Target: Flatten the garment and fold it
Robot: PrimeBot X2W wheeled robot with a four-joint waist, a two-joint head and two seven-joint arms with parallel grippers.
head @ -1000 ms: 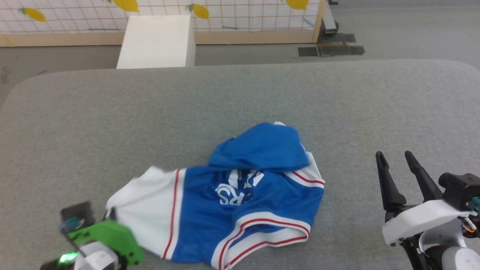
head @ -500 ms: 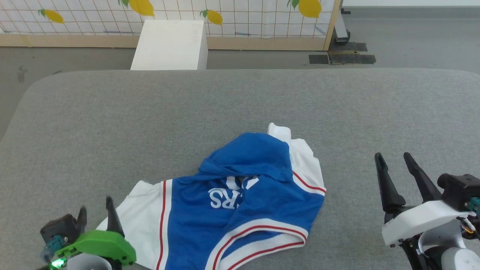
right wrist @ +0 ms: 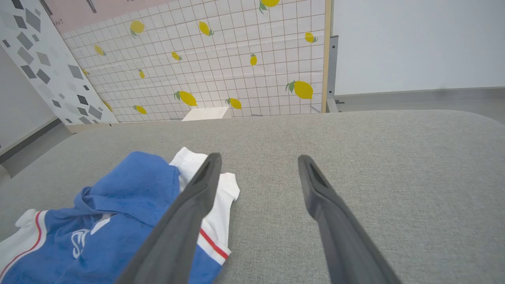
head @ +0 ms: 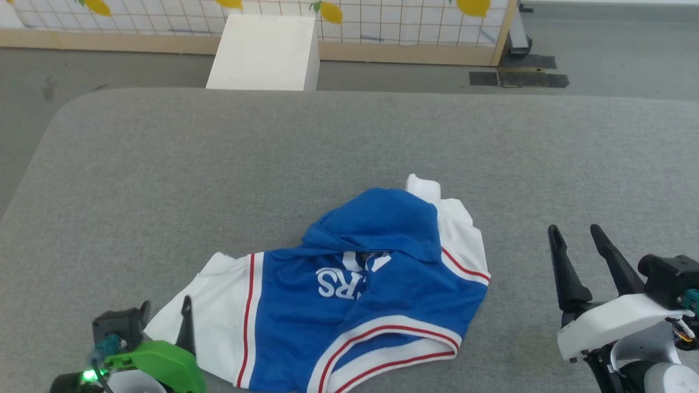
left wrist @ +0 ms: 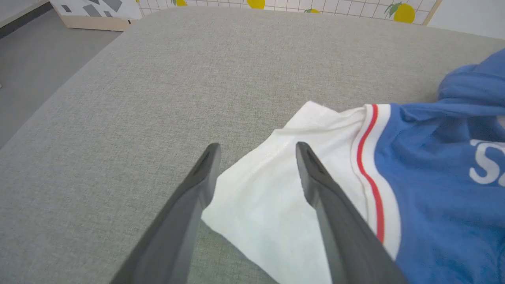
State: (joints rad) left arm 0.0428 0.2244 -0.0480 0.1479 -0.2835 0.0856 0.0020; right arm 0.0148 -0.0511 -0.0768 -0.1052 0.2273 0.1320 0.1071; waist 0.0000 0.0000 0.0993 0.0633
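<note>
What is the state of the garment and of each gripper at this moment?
garment: crumpled on the grey surface, blue fabric bunched over part of the chest mark, not yet flat or folded, held by nothing.
left gripper: open, over the garment's white end, not gripping it.
right gripper: open, empty, apart from the garment.

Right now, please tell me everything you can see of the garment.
The garment is a bright blue T-shirt of soft fabric, with white sleeves edged by red stripes and white chest letters. It lies crumpled on the grey table, a blue fold bunched over the letters. The left gripper, jaws open, stands at one white sleeve.
</note>
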